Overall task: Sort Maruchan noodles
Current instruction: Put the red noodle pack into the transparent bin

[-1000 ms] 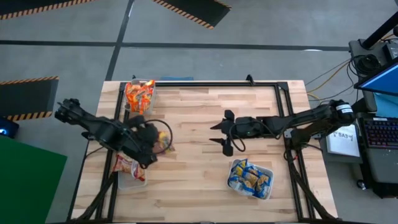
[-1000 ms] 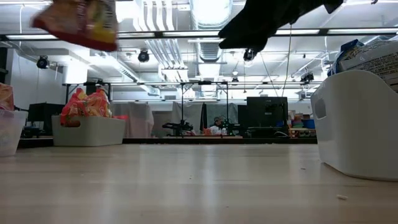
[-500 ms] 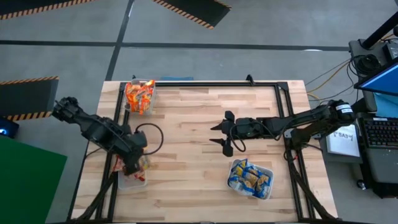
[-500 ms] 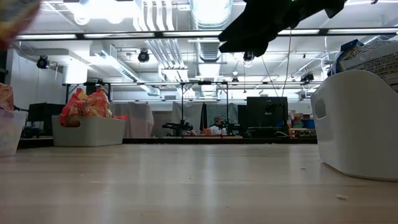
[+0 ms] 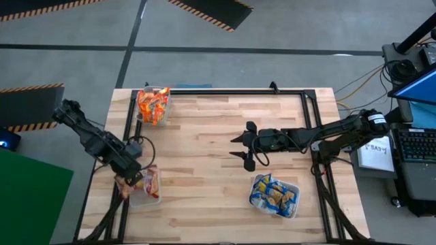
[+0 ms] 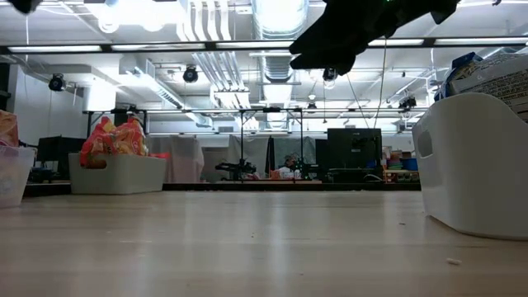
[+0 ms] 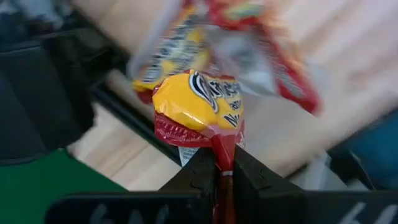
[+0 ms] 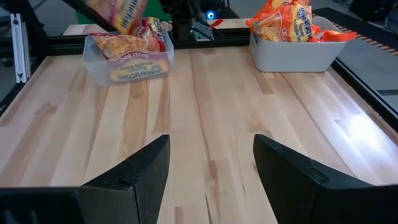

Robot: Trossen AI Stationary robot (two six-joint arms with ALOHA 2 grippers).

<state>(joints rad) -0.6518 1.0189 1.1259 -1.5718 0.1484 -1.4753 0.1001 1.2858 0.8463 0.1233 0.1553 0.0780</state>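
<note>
Left gripper [image 7: 217, 163]: over the near-left corner of the tabletop [image 5: 218, 156], above the clear tub [image 5: 145, 194]; its fingers [image 7: 200, 169] are pinched tight on the crimped edge of a red and yellow noodle packet [image 7: 199, 109], which hangs from them.
Held packet, from above: seen at the clear tub's outer edge [image 5: 127, 185], under the left arm's tip.
Clear tub: on the tabletop's near-left side, holding red noodle packets [image 8: 127, 43]; one shows the Maruchan name through the wall.
White tub, far left [image 5: 151, 107]: near the tabletop's far-left corner, heaped with orange noodle packets [image 8: 289, 23].
White tub, near right [image 5: 274, 196]: on the near-right side, filled with blue noodle packets [image 5: 272, 190].
Right gripper [image 8: 211, 162]: hovers above the middle of the tabletop, right of centre, well apart from all three tubs; its fingers [image 8: 134, 171] stand wide apart with nothing between them.
Low view: the white tub of orange packets [image 6: 115, 169] sits far back on the left, the near-right tub's wall [image 6: 474, 165] fills the right edge.
</note>
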